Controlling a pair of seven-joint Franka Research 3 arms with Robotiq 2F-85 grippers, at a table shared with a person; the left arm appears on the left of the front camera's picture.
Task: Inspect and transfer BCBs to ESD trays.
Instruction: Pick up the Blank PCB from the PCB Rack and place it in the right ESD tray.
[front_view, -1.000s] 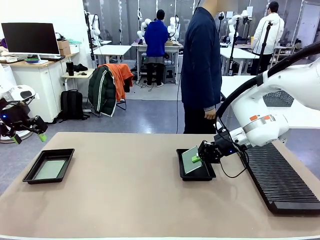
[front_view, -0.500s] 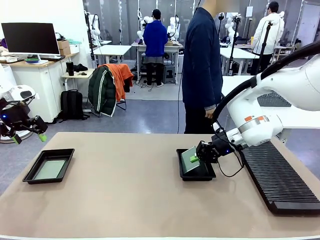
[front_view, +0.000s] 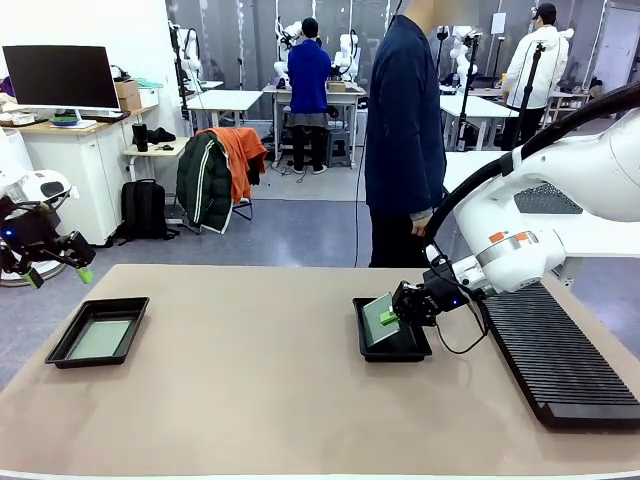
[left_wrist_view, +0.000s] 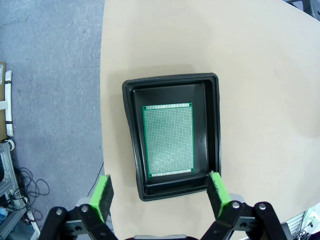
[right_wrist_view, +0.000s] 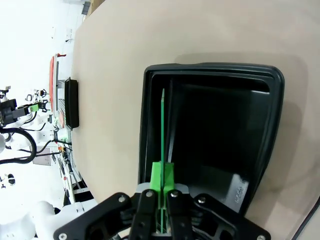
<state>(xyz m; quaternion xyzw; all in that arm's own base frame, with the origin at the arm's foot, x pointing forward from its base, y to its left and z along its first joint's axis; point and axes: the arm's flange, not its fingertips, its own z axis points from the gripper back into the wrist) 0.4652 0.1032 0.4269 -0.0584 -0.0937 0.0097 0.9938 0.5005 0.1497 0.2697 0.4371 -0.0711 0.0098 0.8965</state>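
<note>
My right gripper (front_view: 390, 317) is shut on a pale green BCB (front_view: 378, 318), holding it tilted over the right black ESD tray (front_view: 392, 347). In the right wrist view that board (right_wrist_view: 163, 125) is edge-on between the fingers (right_wrist_view: 162, 176), above the tray's dark floor (right_wrist_view: 220, 125). The left black ESD tray (front_view: 98, 331) lies at the table's left with a BCB (front_view: 100, 339) flat inside. My left gripper (front_view: 58, 270) hangs open, above and left of it. In the left wrist view the open gripper (left_wrist_view: 162, 194) hovers high over that tray (left_wrist_view: 172, 133) and its BCB (left_wrist_view: 168, 139).
A long black ribbed rack (front_view: 556, 353) lies along the table's right side. A person in a dark coat (front_view: 403, 130) stands at the far edge behind the right tray. The table's left edge drops to grey floor (left_wrist_view: 50, 100).
Over the last second the right gripper shifted slightly left and back with the board; almost no motion in the last half second. The left arm is still.
</note>
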